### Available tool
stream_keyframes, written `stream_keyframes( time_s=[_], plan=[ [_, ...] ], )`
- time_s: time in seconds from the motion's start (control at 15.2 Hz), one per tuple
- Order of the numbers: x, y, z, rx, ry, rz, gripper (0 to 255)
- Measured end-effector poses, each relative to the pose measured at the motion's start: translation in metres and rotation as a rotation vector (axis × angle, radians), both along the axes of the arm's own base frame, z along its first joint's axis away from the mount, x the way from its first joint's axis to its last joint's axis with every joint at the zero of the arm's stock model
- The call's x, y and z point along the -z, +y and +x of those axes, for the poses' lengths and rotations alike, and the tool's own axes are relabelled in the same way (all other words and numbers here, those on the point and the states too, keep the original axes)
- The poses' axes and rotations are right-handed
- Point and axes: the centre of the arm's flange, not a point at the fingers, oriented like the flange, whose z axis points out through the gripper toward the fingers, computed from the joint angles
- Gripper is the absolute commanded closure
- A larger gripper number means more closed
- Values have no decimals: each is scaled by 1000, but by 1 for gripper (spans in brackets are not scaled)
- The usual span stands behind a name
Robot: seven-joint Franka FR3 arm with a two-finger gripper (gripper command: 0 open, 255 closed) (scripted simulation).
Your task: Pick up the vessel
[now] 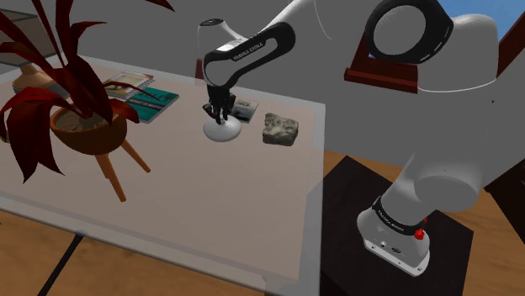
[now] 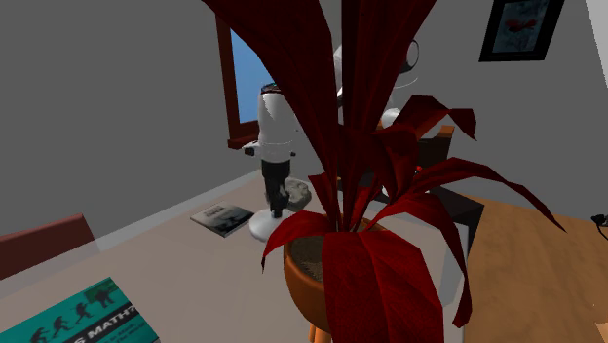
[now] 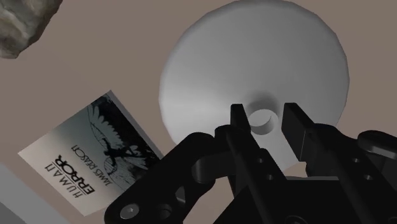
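Note:
The vessel point(image 1: 223, 129) is plain white, with a wide round base and a thin upright neck, and it stands on the pale table point(image 1: 210, 193). It is also in the second exterior view, behind the plant: vessel point(image 2: 263, 228). My black gripper point(image 1: 220, 113) has come down over it from above. In the wrist view the vessel point(image 3: 254, 63) has its neck opening between the fingers of the gripper point(image 3: 262, 121). The fingers stand apart on either side of the neck, one at its edge and the other a sliver away.
A small book point(image 1: 246, 107) lies just behind the vessel and a grey rock point(image 1: 280, 128) just to the shoulder view's right of it. A red-leaved plant point(image 1: 76, 101) in a brown legged pot stands at the left, with magazines point(image 1: 143, 94) behind it. The table edge is near the stand.

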Motion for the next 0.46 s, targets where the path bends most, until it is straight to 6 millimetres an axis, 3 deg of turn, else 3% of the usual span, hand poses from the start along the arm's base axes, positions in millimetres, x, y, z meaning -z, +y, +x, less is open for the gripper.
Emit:
stream_keyframes(
  time_s=[0.46],
  plan=[
    [-35, 1, 0, 0, 0, 0, 255]
  ],
)
